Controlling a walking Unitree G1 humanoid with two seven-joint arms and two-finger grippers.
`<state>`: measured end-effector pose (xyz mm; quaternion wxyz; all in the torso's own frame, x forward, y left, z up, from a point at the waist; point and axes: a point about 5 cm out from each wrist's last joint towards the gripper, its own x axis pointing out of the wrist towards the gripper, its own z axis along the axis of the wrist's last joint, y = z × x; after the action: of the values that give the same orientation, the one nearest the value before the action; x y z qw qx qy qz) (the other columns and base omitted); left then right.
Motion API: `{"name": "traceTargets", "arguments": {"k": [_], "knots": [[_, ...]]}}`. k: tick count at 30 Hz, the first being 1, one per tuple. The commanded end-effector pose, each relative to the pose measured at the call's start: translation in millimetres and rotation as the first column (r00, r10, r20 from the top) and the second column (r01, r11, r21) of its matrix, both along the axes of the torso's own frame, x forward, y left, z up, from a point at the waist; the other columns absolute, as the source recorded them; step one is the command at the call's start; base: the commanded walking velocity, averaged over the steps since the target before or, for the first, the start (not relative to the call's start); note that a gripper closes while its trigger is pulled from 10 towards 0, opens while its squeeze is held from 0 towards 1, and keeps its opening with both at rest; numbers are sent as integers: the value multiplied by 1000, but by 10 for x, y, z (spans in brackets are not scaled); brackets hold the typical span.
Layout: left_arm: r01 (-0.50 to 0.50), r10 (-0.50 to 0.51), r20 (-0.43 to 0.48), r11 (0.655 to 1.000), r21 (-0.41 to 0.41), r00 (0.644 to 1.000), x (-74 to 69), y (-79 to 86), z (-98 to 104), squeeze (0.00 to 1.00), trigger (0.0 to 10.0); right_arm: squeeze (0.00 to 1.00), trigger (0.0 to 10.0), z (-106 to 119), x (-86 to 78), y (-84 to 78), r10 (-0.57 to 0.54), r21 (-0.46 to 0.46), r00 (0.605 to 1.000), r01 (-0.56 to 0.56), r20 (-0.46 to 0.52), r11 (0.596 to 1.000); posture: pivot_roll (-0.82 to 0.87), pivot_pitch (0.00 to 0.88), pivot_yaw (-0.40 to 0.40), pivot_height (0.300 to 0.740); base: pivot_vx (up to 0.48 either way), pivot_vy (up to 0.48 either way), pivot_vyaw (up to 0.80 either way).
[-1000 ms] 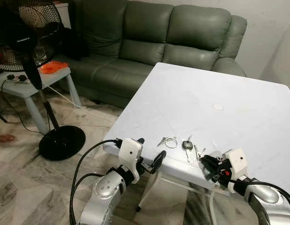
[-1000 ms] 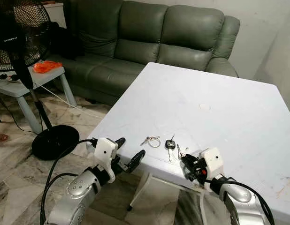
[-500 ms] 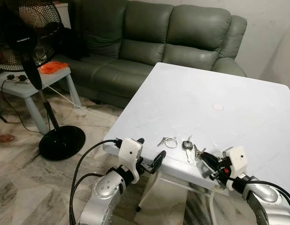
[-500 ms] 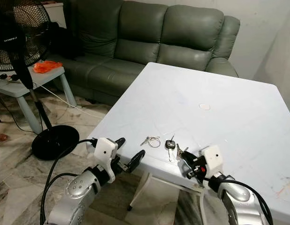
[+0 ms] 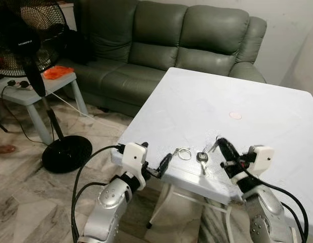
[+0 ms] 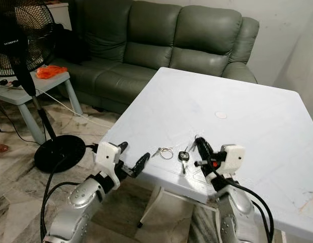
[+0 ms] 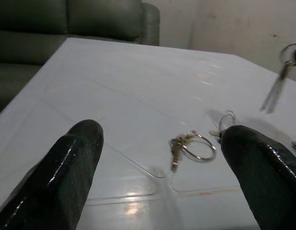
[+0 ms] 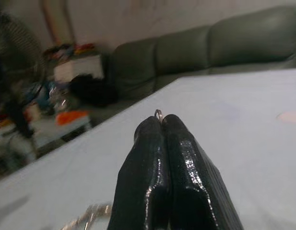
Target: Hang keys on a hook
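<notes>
- So, far left there's a black pedestal fan [image 5: 25, 45] by a small grey side table [image 5: 32, 91], with a green leather sofa [image 5: 166, 45] behind.
- The left gripper [image 5: 155, 163] hovers at the white square table [image 5: 258, 126] edge, fingers spread wide, nothing in them.
- A loose silver key ring [image 5: 183, 153] and a black-headed car key [image 5: 202, 158] lie between the grippers.
- The right gripper [image 5: 221, 145] is raised above the tabletop, pinched tight on a small silver key [image 5: 213, 147]; it's mostly hidden by the fingers and blurry.
</notes>
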<state>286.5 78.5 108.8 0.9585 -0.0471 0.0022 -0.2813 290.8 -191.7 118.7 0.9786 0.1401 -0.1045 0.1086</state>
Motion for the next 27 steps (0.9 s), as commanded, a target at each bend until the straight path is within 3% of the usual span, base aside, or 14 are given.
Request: {"name": "traceTargets", "arguments": {"k": [1, 5, 10, 18, 27], "knots": [[-52, 52, 8, 998, -31, 999, 72, 60, 72, 0, 10000, 0, 10000, 121, 14, 25, -44, -9, 998, 45, 49, 999, 34, 0, -49, 740, 0, 0, 0], [-142, 144, 22, 987, -72, 989, 146, 166, 152, 0, 10000, 0, 10000, 168, -11, 82, -84, 8, 994, 84, 62, 996, 33, 0, -50, 740, 0, 0, 0], [-249, 256, 50, 962, -114, 965, 217, 328, 242, 0, 10000, 0, 10000, 158, -50, 68, -190, -46, 980, 193, 61, 980, 30, 0, -50, 740, 0, 0, 0], [-311, 314, 27, 947, -76, 949, 273, 472, 156, 0, 10000, 0, 10000, -106, -121, -9, -259, -134, 965, 251, -40, 959, 23, 0, -45, 740, 0, 0, 0], [-347, 351, 1, 925, -154, 936, 347, 658, 205, 0, 10000, 0, 10000, -129, -165, 21, -254, -173, 967, 244, -34, 954, 16, 0, -35, 740, 0, 0, 0]]}}
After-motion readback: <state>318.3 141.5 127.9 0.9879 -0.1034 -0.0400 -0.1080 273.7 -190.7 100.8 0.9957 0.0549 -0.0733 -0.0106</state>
